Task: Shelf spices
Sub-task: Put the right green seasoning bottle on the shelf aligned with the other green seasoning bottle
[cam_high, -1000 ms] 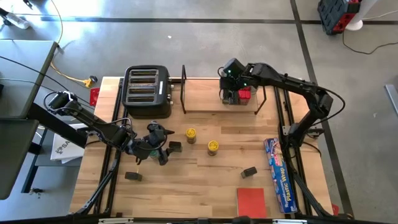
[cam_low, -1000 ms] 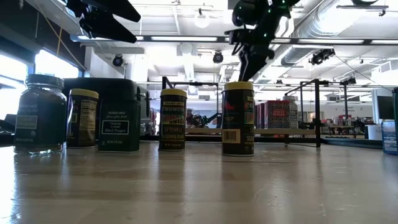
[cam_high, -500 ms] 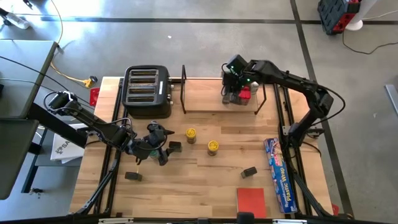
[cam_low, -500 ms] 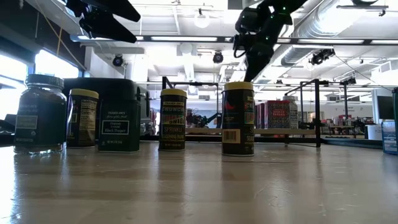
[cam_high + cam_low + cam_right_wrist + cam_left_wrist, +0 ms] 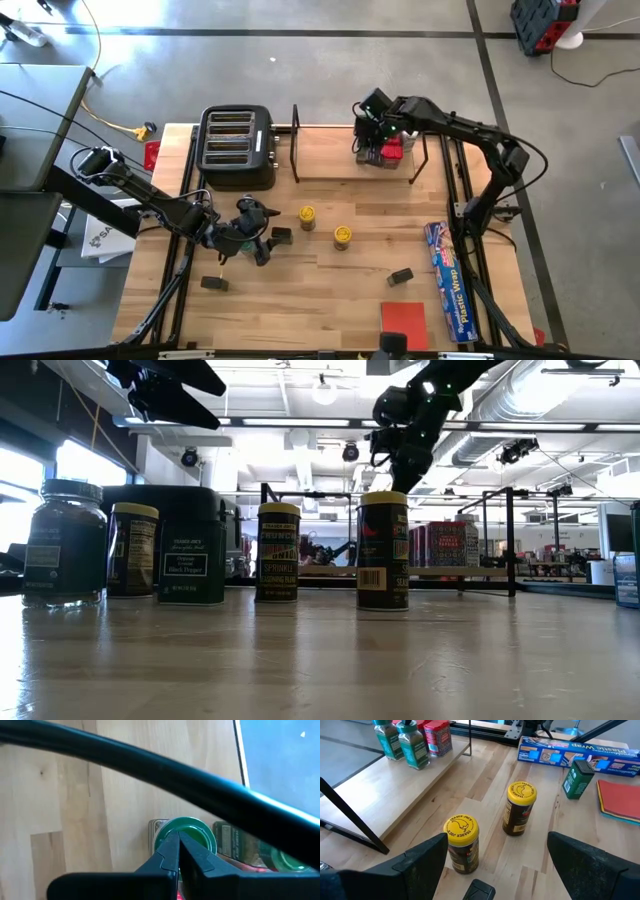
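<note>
My right gripper (image 5: 372, 138) hangs shut above the right part of the shelf (image 5: 330, 160), clear of everything. Its tips (image 5: 178, 836) stand over a green-lidded spice jar (image 5: 192, 831); a second green-lidded jar (image 5: 287, 860) and a red tin (image 5: 393, 150) stand beside it on the shelf board. My left gripper (image 5: 262, 233) waits open above the table's left middle. Ahead of it two yellow-lidded jars (image 5: 461, 842) (image 5: 520, 807) stand upright on the table. A dark tin (image 5: 281, 236) lies close to its fingers.
A black toaster (image 5: 237, 148) stands left of the shelf. A blue plastic-wrap box (image 5: 450, 280) lies along the right edge, a flat red square (image 5: 404, 322) at the near edge. More small tins (image 5: 214, 283) (image 5: 401, 275) stand on the near half. The gripper's own black cable runs close above my right fingers.
My right gripper has shut its fingers with nothing between them and has come down a little above the jars on the shelf, drifting slightly toward the table's left edge. The jars have stayed upright on the board.
</note>
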Available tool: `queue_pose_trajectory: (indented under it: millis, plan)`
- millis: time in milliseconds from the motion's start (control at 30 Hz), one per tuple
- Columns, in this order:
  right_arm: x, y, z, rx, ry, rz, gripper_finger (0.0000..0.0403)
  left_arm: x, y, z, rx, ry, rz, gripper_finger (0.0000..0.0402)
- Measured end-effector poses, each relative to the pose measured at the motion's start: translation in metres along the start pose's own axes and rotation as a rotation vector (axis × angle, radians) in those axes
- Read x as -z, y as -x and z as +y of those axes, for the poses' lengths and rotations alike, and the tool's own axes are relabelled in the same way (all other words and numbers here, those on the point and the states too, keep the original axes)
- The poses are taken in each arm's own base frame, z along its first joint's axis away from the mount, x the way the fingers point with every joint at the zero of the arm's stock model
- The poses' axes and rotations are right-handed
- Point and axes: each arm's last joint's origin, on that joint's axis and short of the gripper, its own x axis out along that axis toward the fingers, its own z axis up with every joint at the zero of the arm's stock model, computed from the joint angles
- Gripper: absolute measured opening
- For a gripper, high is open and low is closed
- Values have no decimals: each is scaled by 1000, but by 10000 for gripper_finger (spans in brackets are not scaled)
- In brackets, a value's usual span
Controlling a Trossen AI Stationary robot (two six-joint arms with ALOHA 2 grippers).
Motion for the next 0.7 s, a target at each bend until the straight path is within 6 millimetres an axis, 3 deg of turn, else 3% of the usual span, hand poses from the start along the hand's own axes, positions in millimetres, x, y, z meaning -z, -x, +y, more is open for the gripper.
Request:
queue_pose_trajectory:
  millis: [700]
  plan:
    - [2, -1, -12, 83, 139, 7, 0, 0, 0, 0, 3, 5, 1, 337]
